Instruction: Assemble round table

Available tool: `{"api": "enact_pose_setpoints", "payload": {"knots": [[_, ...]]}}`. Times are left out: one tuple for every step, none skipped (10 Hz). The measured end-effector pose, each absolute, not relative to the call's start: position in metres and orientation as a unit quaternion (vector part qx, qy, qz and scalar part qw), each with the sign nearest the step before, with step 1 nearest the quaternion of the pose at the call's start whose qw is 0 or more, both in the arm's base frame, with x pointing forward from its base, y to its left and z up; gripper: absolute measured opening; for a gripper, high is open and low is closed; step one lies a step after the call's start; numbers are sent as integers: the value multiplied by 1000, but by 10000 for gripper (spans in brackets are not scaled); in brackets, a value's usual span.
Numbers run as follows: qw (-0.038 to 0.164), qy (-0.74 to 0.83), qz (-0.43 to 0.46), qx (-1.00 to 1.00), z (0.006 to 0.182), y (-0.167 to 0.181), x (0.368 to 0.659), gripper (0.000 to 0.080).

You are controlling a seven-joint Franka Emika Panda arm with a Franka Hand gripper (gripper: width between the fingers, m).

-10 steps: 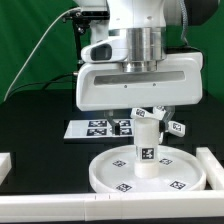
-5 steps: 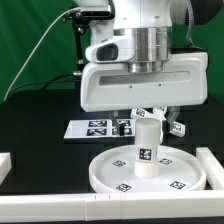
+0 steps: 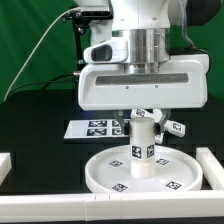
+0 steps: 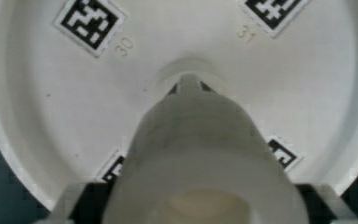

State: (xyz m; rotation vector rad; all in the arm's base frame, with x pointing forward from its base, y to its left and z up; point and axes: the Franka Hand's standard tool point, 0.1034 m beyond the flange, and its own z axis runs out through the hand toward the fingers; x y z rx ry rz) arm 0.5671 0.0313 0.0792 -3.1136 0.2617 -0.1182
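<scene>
At the middle of the tabletop (image 3: pixel 105 172) the leg (image 3: pixel 143 150) stands upright, its foot on or in the hub, and the gripper (image 3: pixel 143 118) sits over its upper end. In the wrist view the dark finger pads (image 4: pixel 91 198) press against both flanks of the leg (image 4: pixel 194 130), so I read the fingers as closed narrow on it, gripping near the top.

I judge the step in hand to be fixing the leg into the hub. The base (image 3: pixel 172 124) lies behind the tabletop, apart from it and not yet fitted. I cannot tell from either view how deep the leg sits in the hub. The next move calls for keeping the leg plumb over the hub and seating it without shoving the tabletop sideways. If it needs turning in, that means turning, letting go and taking a fresh hold.

The tabletop is a white round dish with a raised rim, and square black-and-white tags are spread across its floor (image 4: pixel 51 110). The leg is a short white post with a tag on the side I can see. The marker board (image 3: pixel 98 127) lies flat behind the tabletop, toward the exterior view's left.
</scene>
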Motion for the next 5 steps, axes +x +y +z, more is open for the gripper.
{"api": "enact_pose_setpoints", "payload": {"knots": [[9,138,-39,-990,79,34,567,406],[9,191,-44,-981,77,38,567,406],[10,256,-52,-965,76,36,568,406],[16,323,-62,-944,76,33,569,406],[27,396,-70,-915,75,30,569,406]]}}
